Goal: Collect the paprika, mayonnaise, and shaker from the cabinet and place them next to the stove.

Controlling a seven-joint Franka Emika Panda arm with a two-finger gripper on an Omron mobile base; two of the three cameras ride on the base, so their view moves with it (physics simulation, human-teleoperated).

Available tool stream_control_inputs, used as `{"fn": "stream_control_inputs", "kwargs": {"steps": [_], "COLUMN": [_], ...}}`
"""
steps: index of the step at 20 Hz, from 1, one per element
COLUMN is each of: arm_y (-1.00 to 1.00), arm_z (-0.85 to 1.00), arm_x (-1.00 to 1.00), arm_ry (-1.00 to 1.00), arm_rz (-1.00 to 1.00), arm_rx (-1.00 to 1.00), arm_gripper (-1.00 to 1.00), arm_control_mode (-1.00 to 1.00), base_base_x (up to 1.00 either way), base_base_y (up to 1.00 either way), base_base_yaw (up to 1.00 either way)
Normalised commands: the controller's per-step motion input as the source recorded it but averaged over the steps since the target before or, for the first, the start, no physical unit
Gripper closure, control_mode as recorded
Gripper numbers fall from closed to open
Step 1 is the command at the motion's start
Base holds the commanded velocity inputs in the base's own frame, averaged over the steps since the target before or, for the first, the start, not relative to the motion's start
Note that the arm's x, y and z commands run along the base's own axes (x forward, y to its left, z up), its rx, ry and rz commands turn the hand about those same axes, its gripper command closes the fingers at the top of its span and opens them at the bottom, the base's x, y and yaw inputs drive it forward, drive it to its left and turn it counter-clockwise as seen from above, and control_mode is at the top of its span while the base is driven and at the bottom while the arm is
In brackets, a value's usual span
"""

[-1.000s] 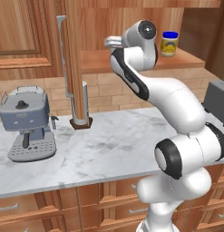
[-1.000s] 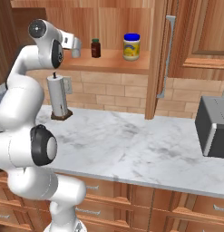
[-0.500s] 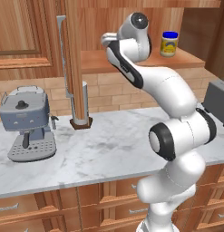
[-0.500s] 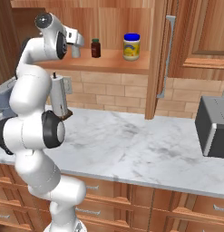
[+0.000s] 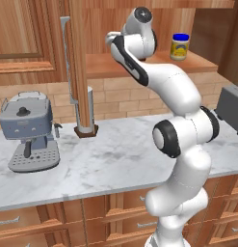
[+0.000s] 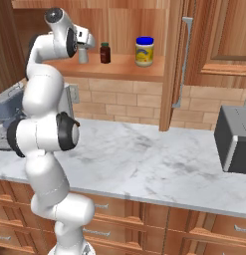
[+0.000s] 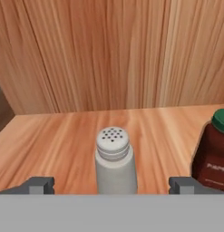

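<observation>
Cabinet [image 6: 119,30] open; its wooden shelf [image 6: 124,69] carries three items in a row, all upright, long axes vertical.

Shaker [image 7: 114,159]: pale grey cylinder, perforated rounded cap up, standing on the shelf toward its left end as the right base view shows it [image 6: 83,54]. In the hand view it sits centred between the two finger tips, apart from both.

Paprika [image 7: 213,149]: dark jar, lid up, just beside the shaker on its right, not touching; label partly legible. Right base view places it between shaker and mayonnaise [image 6: 105,53].

Mayonnaise [image 6: 144,51]: squat yellowish jar, blue lid up, further right on the shelf, well apart from the paprika; also seen in the left base view [image 5: 179,47].

Claw [image 7: 111,185]: fingers spread wide, nothing pinched, level with the lower body of the shaker.

Bench [image 5: 115,154]: marble top below the cabinet, carrying a grey coffee machine [image 5: 29,130] at left.
</observation>
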Motion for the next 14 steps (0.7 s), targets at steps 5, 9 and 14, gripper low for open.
{"fn": "stream_control_inputs", "kwargs": {"steps": [5, 9, 14], "arm_y": [0.0, 0.0, 0.0], "arm_z": [-0.05, -0.19, -0.11], "arm_x": [0.23, 0.16, 0.12], "arm_ry": [0.04, 0.0, 0.01], "arm_rz": [0.0, 0.0, 0.0], "arm_rx": [-0.02, -0.03, 0.0], "arm_gripper": [-1.0, -1.0, -1.0], "arm_control_mode": [-1.0, -1.0, -1.0], "base_base_x": [0.0, 0.0, 0.0], "base_base_y": [0.0, 0.0, 0.0], "base_base_yaw": [0.0, 0.0, 0.0]}}
